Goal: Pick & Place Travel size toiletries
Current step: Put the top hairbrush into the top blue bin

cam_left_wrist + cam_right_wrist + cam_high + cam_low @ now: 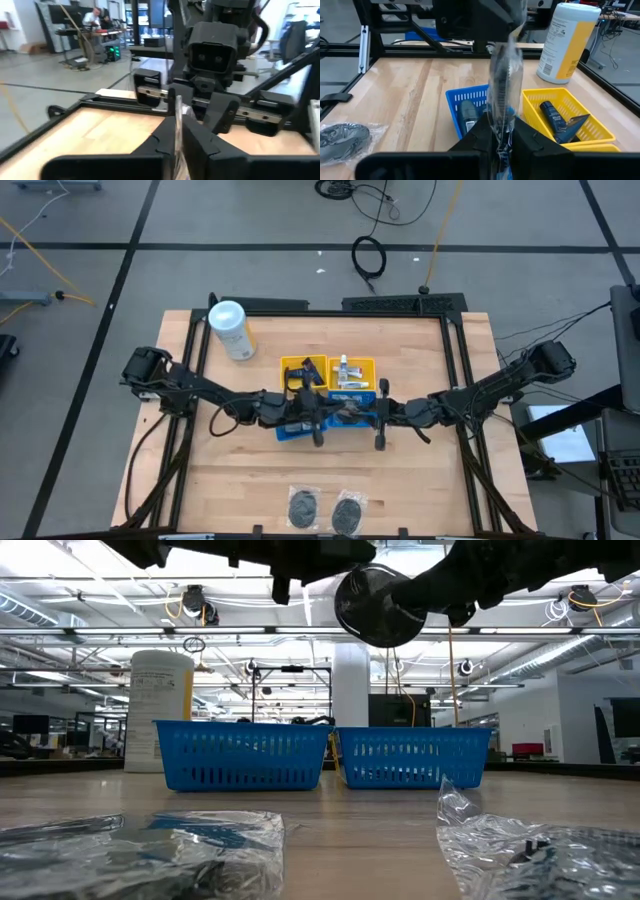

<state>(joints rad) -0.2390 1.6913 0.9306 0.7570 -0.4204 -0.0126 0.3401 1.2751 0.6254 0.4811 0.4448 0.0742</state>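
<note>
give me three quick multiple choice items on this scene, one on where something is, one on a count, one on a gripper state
1. Where does the white canister stand?
A. behind the yellow tray, toward the left arm's side
B. at the table's front edge
C. inside a blue tray

2. How many grey clear-wrapped pieces lie near the front edge?
A. none
B. two
C. five

3. The right gripper is
A. wide open, empty
B. out of view
C. shut on a clear-wrapped piece

Answers: 1 A, the high view shows it beside the yellow tray. 2 B, one and another. 3 C, the clear-wrapped piece stands between its fingers.
</note>
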